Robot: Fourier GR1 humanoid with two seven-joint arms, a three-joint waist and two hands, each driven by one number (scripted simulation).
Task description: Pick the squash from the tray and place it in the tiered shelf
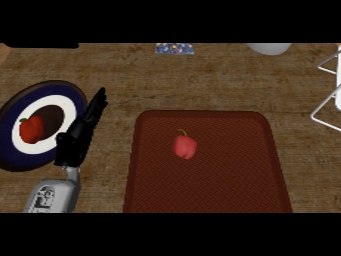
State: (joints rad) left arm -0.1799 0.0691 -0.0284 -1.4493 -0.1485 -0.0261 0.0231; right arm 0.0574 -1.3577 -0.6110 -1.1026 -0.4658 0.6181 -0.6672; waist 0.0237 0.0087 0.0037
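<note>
A small red squash (185,147) with a thin stem lies near the middle of the dark red, woven-looking rectangular tray (147,195) on the wooden bench (202,75). Left of the tray, the left robot hand (79,135) holds its black fingers straight and holds nothing, just beside a round plate (3,150); far right of the tray stands the white wire tiered shelf (335,100).

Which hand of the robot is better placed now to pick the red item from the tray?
Probably the left hand: it is the only hand in view, open, fingers straight, between the plate and the tray. The squash lies untouched mid-tray. The right hand is not visible.
</note>
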